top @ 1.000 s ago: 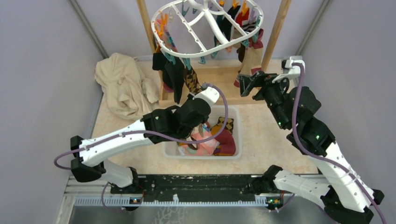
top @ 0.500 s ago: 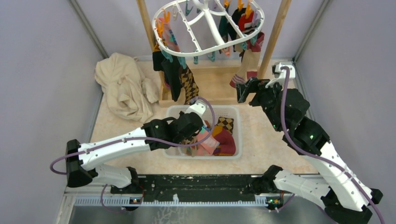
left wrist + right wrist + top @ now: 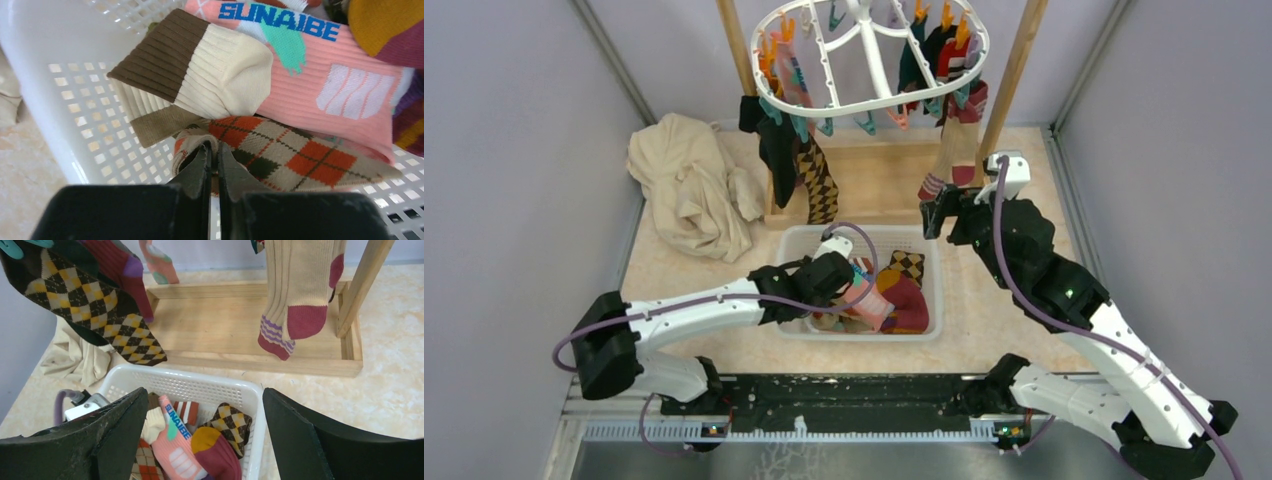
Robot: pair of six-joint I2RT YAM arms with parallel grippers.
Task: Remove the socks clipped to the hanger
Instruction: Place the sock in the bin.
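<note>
The white oval hanger (image 3: 879, 103) hangs from the wooden frame, and socks are clipped round its rim: a brown-and-yellow argyle one (image 3: 817, 180) (image 3: 95, 310), a black one (image 3: 776, 150) and a beige one with a red heel (image 3: 954, 145) (image 3: 300, 290). My left gripper (image 3: 213, 150) (image 3: 846, 287) is down in the white mesh basket (image 3: 929, 290). It is shut on the edge of an orange-and-beige argyle sock (image 3: 300, 160), which lies on the socks in the basket. My right gripper (image 3: 205, 392) (image 3: 941, 213) stands open and holds nothing, above the basket's far right corner, below the beige sock.
The basket (image 3: 200, 376) holds loose socks: a pink lettered one (image 3: 325, 75), a cream-and-brown one (image 3: 210, 70) and a maroon-and-yellow one (image 3: 215, 450). A crumpled beige cloth (image 3: 689, 185) lies to the left. The frame's wooden base (image 3: 884, 190) and posts (image 3: 1014, 75) stand behind the basket.
My left gripper has come down into the basket with the argyle sock. The hanger has swung back. My right gripper has moved nearer and lower, towards the basket.
</note>
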